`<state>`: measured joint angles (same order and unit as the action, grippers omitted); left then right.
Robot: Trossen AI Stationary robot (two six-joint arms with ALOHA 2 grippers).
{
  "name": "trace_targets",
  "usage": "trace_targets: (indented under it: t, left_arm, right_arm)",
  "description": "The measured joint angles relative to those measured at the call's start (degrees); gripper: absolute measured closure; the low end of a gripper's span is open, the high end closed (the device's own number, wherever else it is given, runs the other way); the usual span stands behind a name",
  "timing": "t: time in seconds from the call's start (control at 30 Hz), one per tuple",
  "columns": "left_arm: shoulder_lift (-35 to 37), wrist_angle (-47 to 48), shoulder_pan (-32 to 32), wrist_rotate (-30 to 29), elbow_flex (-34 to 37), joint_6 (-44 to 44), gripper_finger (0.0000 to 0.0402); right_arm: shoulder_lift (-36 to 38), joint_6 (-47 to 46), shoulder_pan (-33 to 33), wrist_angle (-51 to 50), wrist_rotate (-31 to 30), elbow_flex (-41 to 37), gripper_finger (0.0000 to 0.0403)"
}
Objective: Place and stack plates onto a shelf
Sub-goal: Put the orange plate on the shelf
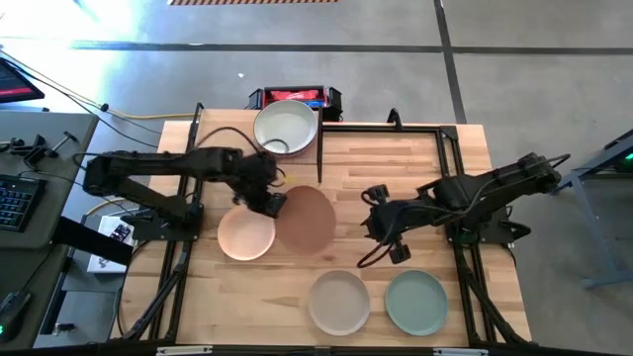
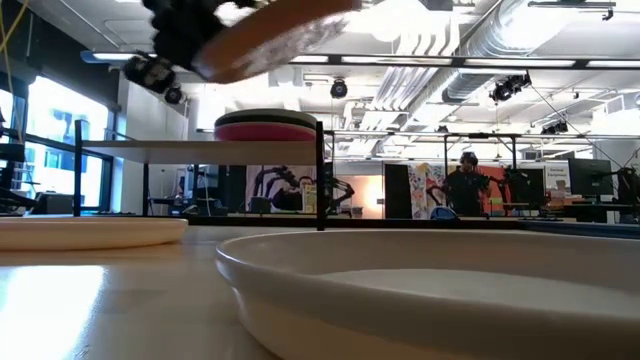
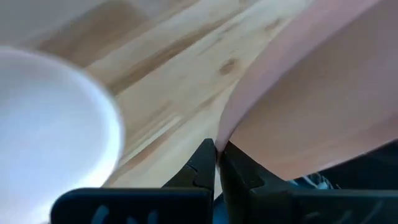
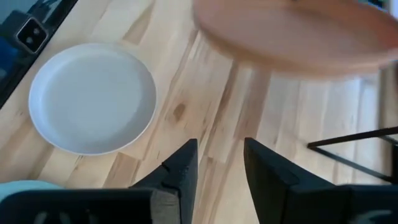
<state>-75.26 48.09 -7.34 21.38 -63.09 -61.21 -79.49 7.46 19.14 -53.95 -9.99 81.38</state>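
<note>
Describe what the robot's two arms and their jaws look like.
Both arms are dark, nearly black, built of jointed segments with thin black cables looping alongside. The left gripper ends in black angular jaws tapering to narrow tips. The right gripper has broader black wedge-shaped jaws. No markings are legible.

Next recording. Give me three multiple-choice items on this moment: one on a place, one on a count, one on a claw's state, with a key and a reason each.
1. Where is the salmon plate?
A. on the shelf
B. held above the table
C. beside the green plate

2. How many plates lie flat on the table?
A. three
B. one
C. five

3. The right claw is:
A. shut on a plate
B. open, empty
C. out of view

Key: B, the left claw pinches its rim and the low view shows it aloft; A, peach, beige and green; B, table shows between its fingers.
</note>
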Motion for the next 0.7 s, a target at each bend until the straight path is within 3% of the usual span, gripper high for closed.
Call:
trace_targets:
  t: [0.33,0.7]
  left_arm:
    - [11.9,12.0,-9.4,0.1,0.0,-2.5,0.0401]
    - [22.2,15.6,-20.7,-1.2,0.0,-1.2,0.0401]
  right_arm:
    - [1.0,0.3,-0.5,-0.1,-1.2,0.0,0.0293]
    - [0.8,1.3,-4.9,2.5,-2.6,0.0,0.0293]
